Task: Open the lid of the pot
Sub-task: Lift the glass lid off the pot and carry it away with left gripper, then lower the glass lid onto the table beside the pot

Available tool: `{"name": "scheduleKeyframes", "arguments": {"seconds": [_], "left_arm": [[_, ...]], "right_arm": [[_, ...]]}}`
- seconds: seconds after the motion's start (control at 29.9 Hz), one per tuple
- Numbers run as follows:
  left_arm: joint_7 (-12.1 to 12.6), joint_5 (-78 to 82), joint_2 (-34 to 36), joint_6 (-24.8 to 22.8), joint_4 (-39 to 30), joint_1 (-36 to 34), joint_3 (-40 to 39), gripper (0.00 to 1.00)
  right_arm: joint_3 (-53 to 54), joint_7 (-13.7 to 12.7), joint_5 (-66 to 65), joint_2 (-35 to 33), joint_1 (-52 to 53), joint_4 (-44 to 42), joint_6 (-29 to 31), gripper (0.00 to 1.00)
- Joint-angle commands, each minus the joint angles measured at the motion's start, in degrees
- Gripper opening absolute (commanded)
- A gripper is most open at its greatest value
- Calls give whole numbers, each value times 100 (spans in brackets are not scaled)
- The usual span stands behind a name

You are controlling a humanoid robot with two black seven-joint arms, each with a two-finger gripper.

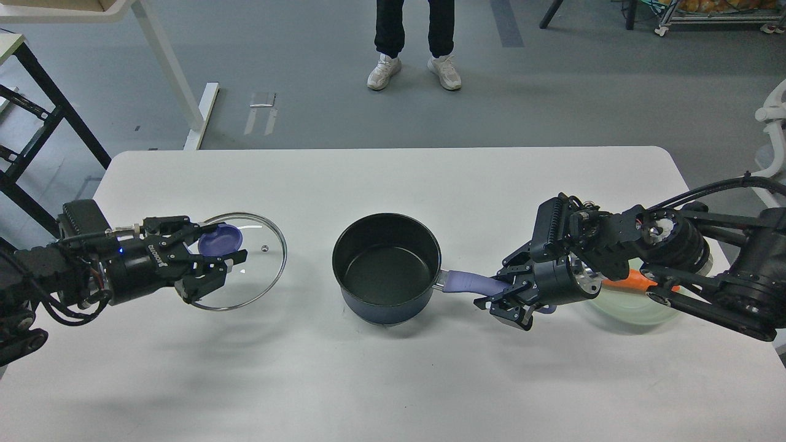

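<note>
A dark blue pot (387,270) stands open and empty in the middle of the white table (393,380). Its purple handle (470,283) points right. My right gripper (498,296) is shut on the end of that handle. My left gripper (214,250) is shut on the purple knob (220,237) of the glass lid (252,261). It holds the lid at the left side of the table, well away from the pot, in the air above the surface.
A pale green bowl (632,307) with an orange carrot (632,283) sits at the right, partly behind my right arm. A person's legs (414,43) stand beyond the table's far edge. A black frame (37,123) stands far left.
</note>
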Motion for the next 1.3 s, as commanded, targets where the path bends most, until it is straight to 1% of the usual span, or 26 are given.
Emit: {"name": "scheduleKeyframes", "arguments": {"seconds": [0.0,0.27,0.47,0.67,0.77,0.8,0.84,0.87,0.94,1.07,1.27], "left_arm": [[1,-19,-63,161,69,298,0,23],[1,-151,-318,205,596,492,0,25],[1,-133,-511,214,930,572,8,28],[1,-142,-652,214,1317,695,8,33],[1,-142,-740,214,1405,695,17,38],[1,-142,-748,214,1405,695,17,41],[1,-133,-749,214,1405,695,17,46],[1,-133,-749,214,1414,695,17,56],[1,-142,-757,214,1414,695,17,85],[1,-133,-757,214,1414,738,96,90],[1,-177,-766,214,1414,748,167,94]], "right_arm": [[0,0,0,1,0,9,1,34],[-9,0,0,-8,0,9,1,34],[0,0,0,-26,-8,9,1,34],[0,0,0,-35,0,9,1,34],[0,0,0,-35,-8,9,1,34],[0,0,0,-35,-9,9,1,34],[0,0,0,-35,-9,9,1,34],[0,0,0,-35,-9,9,1,34],[0,0,0,-35,-8,9,1,34],[0,0,0,-35,-9,9,1,34],[0,0,0,-35,-9,9,1,34]]}}
